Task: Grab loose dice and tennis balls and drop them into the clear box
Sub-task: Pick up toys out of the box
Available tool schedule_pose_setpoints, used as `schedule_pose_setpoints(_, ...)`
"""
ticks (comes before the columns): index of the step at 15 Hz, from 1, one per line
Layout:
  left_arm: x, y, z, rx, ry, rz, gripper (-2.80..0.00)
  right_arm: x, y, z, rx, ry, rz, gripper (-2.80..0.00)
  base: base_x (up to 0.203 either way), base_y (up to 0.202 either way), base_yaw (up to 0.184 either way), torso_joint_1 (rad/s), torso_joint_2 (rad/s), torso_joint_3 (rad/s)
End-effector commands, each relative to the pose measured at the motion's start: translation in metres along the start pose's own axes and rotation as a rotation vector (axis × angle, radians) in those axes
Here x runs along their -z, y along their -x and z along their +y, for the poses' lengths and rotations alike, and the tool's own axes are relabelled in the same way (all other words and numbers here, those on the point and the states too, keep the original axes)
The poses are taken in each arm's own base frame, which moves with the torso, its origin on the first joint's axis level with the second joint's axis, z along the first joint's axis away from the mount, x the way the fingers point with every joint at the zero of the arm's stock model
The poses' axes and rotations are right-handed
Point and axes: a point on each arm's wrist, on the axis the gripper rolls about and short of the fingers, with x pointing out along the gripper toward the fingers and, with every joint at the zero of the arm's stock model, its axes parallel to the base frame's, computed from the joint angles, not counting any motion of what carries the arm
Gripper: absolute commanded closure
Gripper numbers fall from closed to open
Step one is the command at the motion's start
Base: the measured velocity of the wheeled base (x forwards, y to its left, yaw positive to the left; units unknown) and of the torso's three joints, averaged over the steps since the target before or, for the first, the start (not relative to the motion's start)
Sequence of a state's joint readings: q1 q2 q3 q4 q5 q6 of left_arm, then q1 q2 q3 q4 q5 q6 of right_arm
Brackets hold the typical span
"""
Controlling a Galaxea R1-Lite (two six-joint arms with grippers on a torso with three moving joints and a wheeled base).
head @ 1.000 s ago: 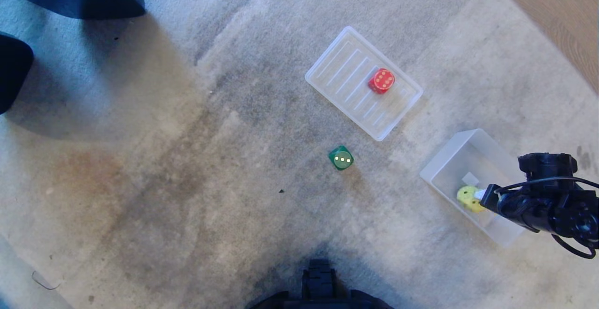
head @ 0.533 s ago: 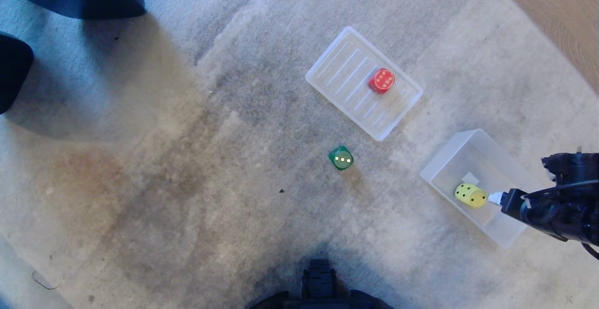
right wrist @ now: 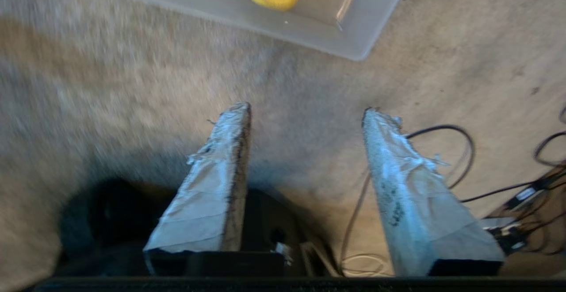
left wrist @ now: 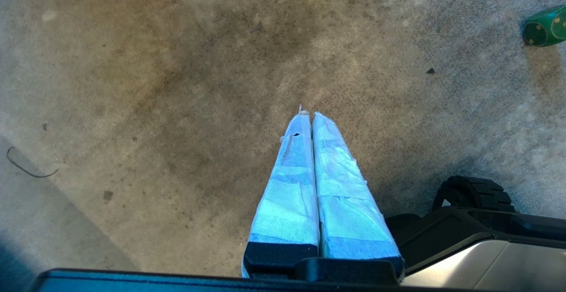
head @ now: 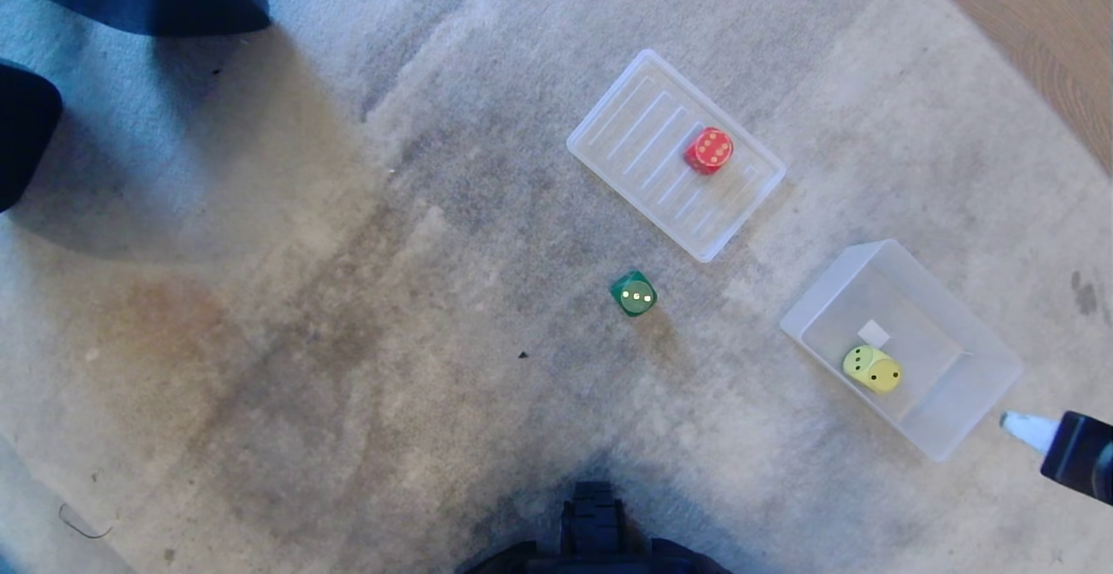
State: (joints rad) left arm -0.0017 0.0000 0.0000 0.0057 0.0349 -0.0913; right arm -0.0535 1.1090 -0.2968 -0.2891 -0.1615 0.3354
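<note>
One die boxed — two left out
The yellow die (head: pixel 872 369) is seen inside the clear box (head: pixel 974 335); beside the box, the right pincer (right wrist: pixel 305 110) is spread, empty — the green die (head: pixel 634 293) and red die (head: pixel 709 150) are left outside it.

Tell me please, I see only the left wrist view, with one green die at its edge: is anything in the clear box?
Observer: Yes, the yellow die lies inside the clear box.
Operator: Does the right gripper hold something?
Observer: No, the right gripper is open and empty, over the carpet beside the box.
Operator: Are other dice loose?
Observer: A red die sits on the ribbed tray, farther out than your green die.
</note>
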Motion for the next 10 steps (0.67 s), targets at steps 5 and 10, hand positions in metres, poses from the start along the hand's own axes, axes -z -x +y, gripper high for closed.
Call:
schedule_pose_setpoints(5,0.0,0.0,0.0,-0.001,0.001,0.0,0.0,0.059,0.071,-0.032,-0.077,0.165,-0.226,0.0,0.0,0.0,0.0,0.0,0.0,0.0)
schedule_pose_setpoints(10,0.0,0.0,0.0,-0.001,0.0,0.0,0.0,0.097,0.083,-0.047,-0.124,0.336,-0.365,0.0,0.0,0.0,0.0,0.0,0.0,0.0)
